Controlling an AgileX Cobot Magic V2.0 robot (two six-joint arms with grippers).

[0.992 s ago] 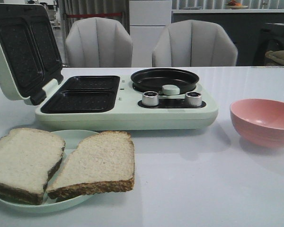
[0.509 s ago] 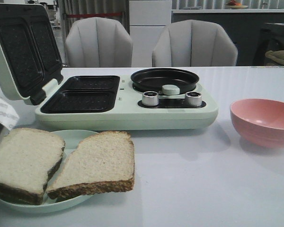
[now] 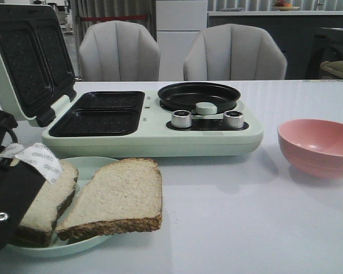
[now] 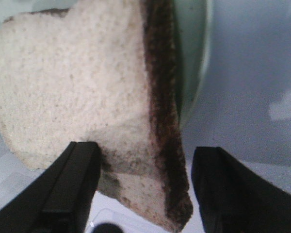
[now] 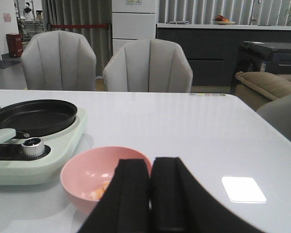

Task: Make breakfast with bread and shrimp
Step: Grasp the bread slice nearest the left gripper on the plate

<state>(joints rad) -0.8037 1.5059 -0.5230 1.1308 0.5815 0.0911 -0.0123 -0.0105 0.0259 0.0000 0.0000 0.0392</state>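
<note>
1. The white desk [image 3: 246,228] carries everything; I place the rest against the pale green breakfast maker [image 3: 154,134] at its middle, a twin-well sandwich press with its lid raised and a round black pan [image 3: 199,96] behind two silver knobs.
2. The round pale green plate [image 3: 88,166] sits just in front of the maker's press side, holding the two square slices of pale bread with dark brown crusts.
3. The nearer-centre slice [image 3: 117,197] lies flat and untouched; the outer slice [image 3: 46,200] lies beside it, partly hidden by the arm.
4. The left gripper [image 4: 143,194] is spread wide, its jaws straddling that outer slice [image 4: 82,92]: one finger touches the crumb side, the other stands clear beyond the crust edge. The slice's edge lies directly between them, crust running along the reach, so closing in should pinch it by its crust edge.
5. The pink round bowl [image 3: 319,145] stands to the maker's pan side, apart from it.
6. The right gripper [image 5: 150,194] is pressed closed, empty, hovering just short of the bowl [image 5: 104,177]; the left arm is plainly nearer the bread.
7. The small orange-pink shrimp [image 5: 101,191] lie inside the bowl.
</note>
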